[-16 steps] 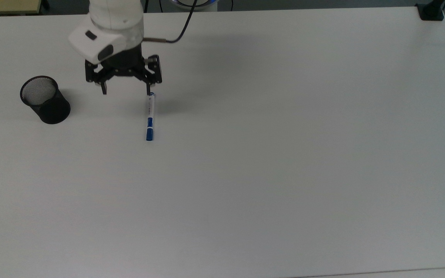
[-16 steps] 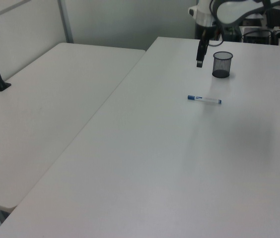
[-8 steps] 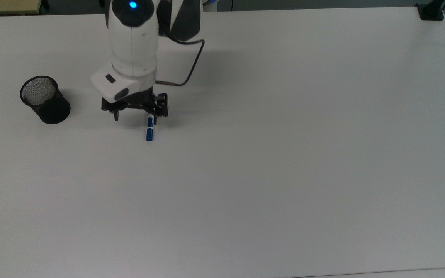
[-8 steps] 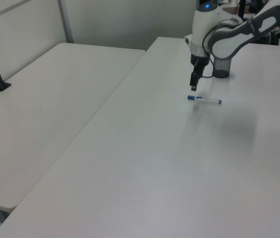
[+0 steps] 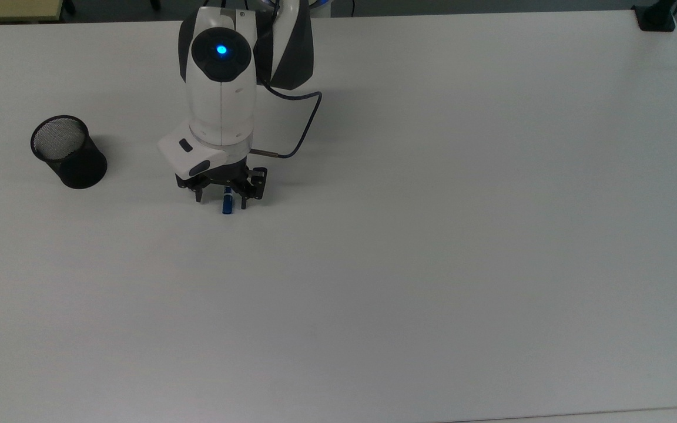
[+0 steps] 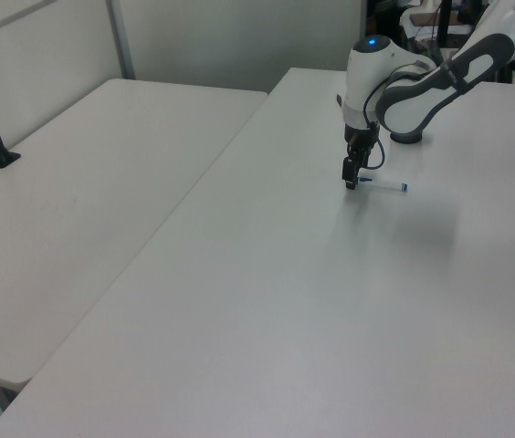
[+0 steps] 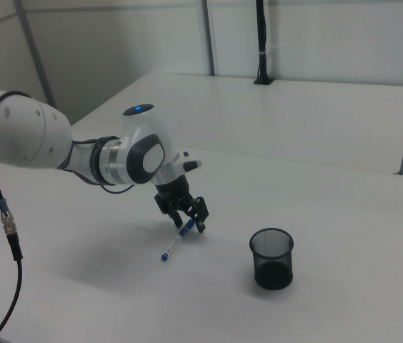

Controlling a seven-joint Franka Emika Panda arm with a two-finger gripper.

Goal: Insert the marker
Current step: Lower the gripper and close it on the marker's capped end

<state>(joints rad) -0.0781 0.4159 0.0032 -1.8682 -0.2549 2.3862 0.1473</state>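
The marker [image 5: 227, 205] lies flat on the white table [image 5: 432, 235]; in the top view only its blue cap end shows, the white barrel being under the arm. My gripper [image 5: 221, 201] is low over it and open, one finger on each side of the cap end. The right view has the gripper [image 7: 188, 223] straddling the marker [image 7: 175, 245], whose barrel runs toward the right view's lower left. In the left view the gripper [image 6: 350, 180] stands at one end of the marker [image 6: 386, 185]. The black mesh cup [image 5: 68, 151] stands upright to the top view's left, apart from both; it appears as the cup [image 7: 271, 258] in the right view.
A dark cable [image 5: 303, 129] loops off the wrist. A black clamp [image 5: 654, 17] sits at the table's far right corner in the top view. A second white table [image 6: 102, 201] adjoins in the left view. A black post [image 7: 261, 43] stands at the back.
The arm has come almost straight down to the marker's blue cap end. The fingers, still open, now straddle the marker. Marker and cup have not moved.
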